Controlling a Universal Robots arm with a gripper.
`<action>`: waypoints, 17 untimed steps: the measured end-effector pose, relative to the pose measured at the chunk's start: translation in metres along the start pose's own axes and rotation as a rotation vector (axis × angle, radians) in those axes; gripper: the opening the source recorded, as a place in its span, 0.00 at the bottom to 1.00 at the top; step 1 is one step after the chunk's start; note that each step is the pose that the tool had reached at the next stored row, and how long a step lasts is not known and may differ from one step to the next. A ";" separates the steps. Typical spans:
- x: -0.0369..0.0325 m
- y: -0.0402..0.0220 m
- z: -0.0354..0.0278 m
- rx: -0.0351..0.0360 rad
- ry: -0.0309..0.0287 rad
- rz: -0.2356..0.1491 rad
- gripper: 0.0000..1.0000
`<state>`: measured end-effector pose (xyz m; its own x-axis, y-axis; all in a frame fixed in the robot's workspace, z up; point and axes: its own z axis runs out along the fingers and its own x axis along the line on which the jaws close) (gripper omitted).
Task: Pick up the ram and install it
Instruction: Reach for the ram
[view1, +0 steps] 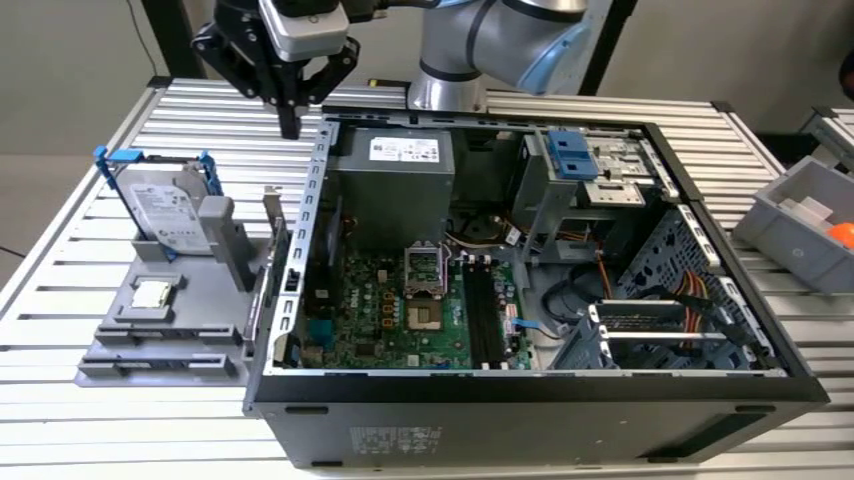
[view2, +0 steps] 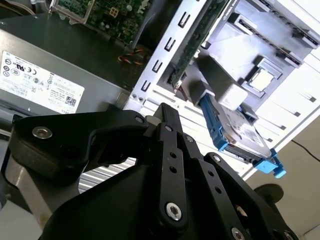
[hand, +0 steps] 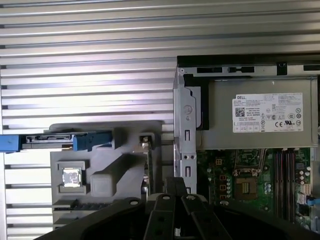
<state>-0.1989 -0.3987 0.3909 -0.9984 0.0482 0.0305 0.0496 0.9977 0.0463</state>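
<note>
Pincer (view1: 290, 118) clenched, empty, hovering by the case's left edge. Ram stands on edge in the gray holder (view1: 227, 232) beside the case (view1: 310, 200). I judge it light, stiff, fragile, so I'd grip the top edge mid-length.

The gripper (hand: 175, 187) hovers by the case's left edge, away from what seems the ram (hand: 149, 165) standing edge-on.

**Q:** what's everything made of over there?

**A:** my pincer (view1: 290, 128) is matt black with shiny metal screws. Table (view1: 80, 250) is ribbed bare metal with a soft sheen. Case (view1: 534, 405) is matt black outside, dull grey sheet metal inside. Holder (view1: 147, 345) is matt grey plastic. Hard drive (view1: 174, 215) is glossy metal, blue plastic frame (view1: 118, 157).
</note>
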 end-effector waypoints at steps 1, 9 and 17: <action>0.0006 0.0000 0.0000 0.0000 0.0008 0.000 0.00; 0.0063 -0.0003 0.0003 0.0004 0.0078 0.000 0.00; 0.0130 -0.0007 0.0005 0.0006 0.0117 0.001 0.00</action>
<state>-0.2119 -0.3987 0.3907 -0.9979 0.0482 0.0422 0.0501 0.9977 0.0457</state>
